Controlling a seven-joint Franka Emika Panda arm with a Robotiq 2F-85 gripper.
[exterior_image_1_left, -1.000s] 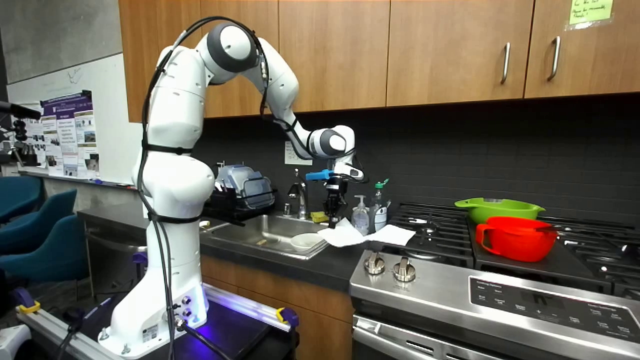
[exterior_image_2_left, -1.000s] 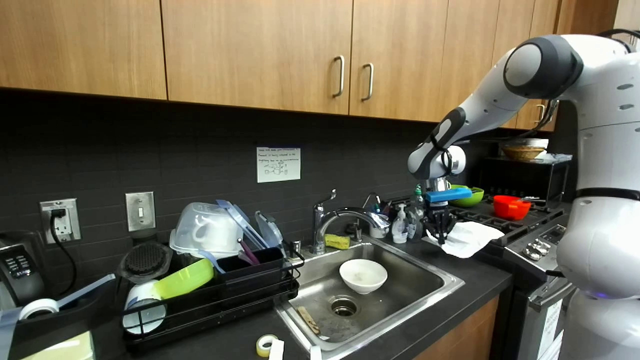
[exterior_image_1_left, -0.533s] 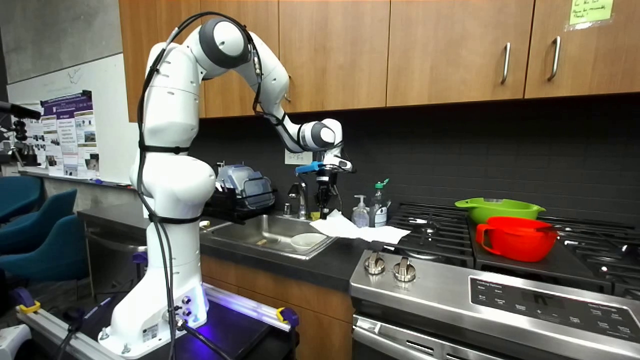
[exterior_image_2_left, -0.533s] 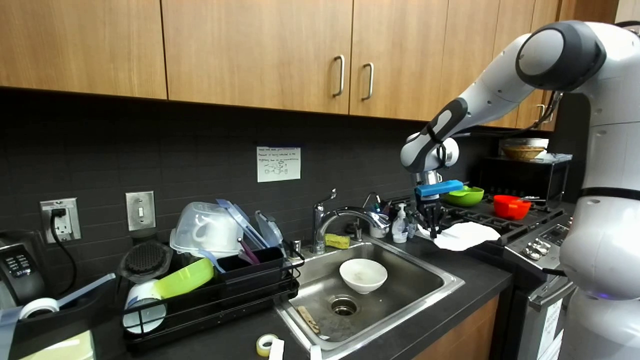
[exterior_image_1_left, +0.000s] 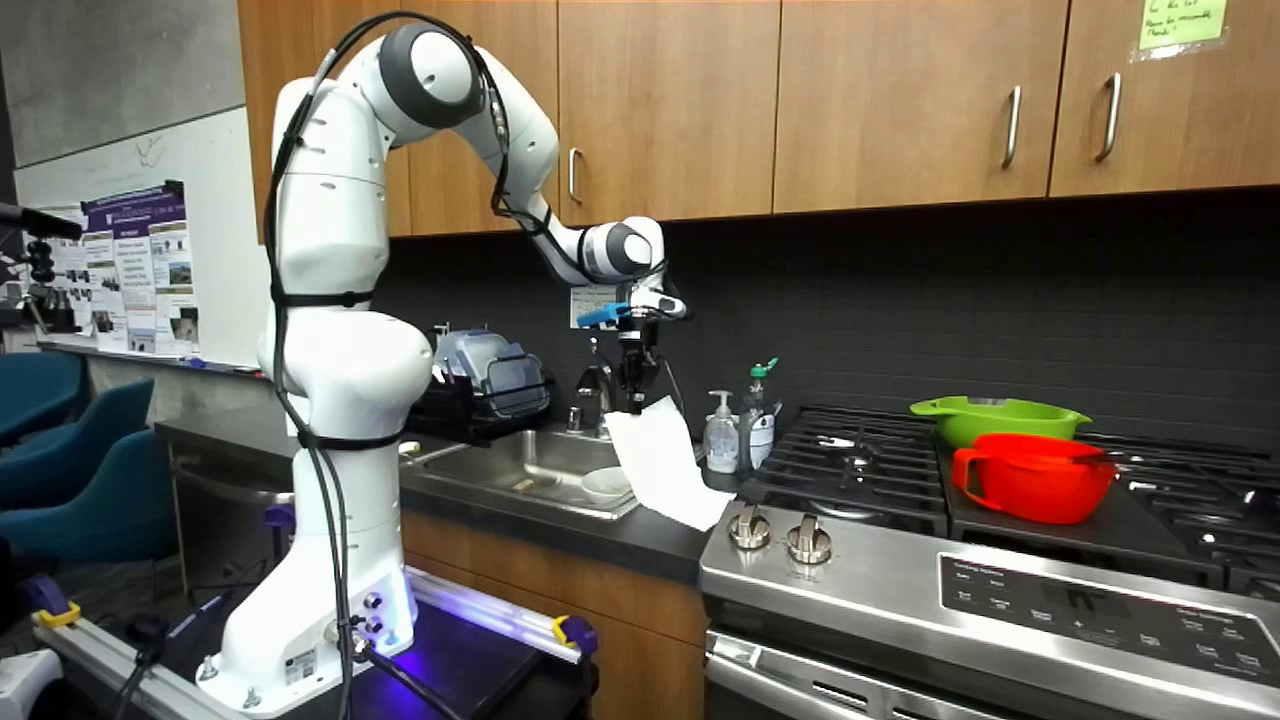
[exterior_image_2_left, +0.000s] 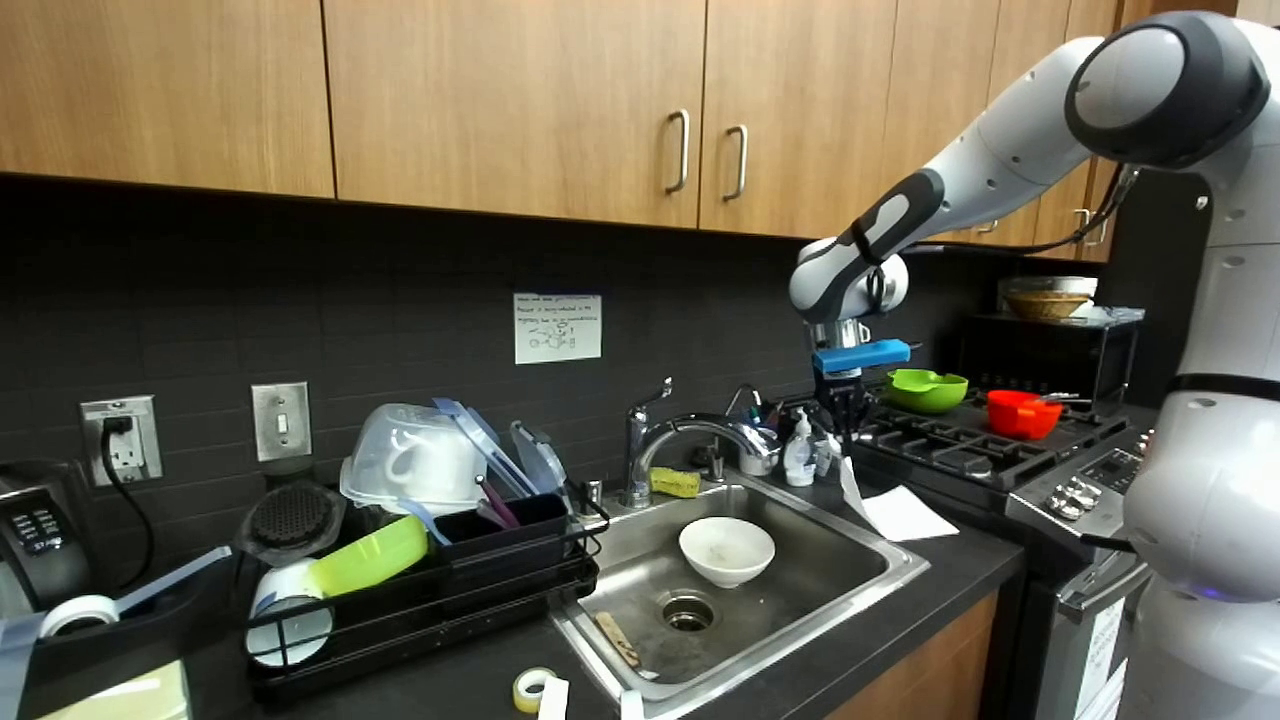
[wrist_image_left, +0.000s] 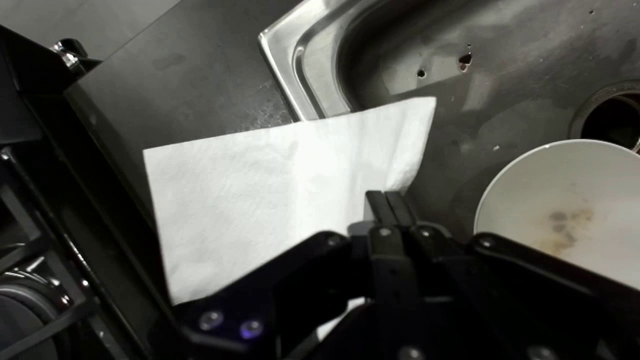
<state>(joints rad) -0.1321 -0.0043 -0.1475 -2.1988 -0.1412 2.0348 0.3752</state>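
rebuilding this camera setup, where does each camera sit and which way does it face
An exterior view: stands near the stove, facing it and the wall cabinets; the arm shows from base to gripper.
An exterior view: stands near the dish rack, facing the sink with the stove beyond; the arm is cropped at the frame's edge, base out of frame.
Wrist view: mounted on the arm above the gripper, looking down at white paper and a bowl; only the gripper shows.
Both exterior views share the faucet, the sink and the wall cabinets.
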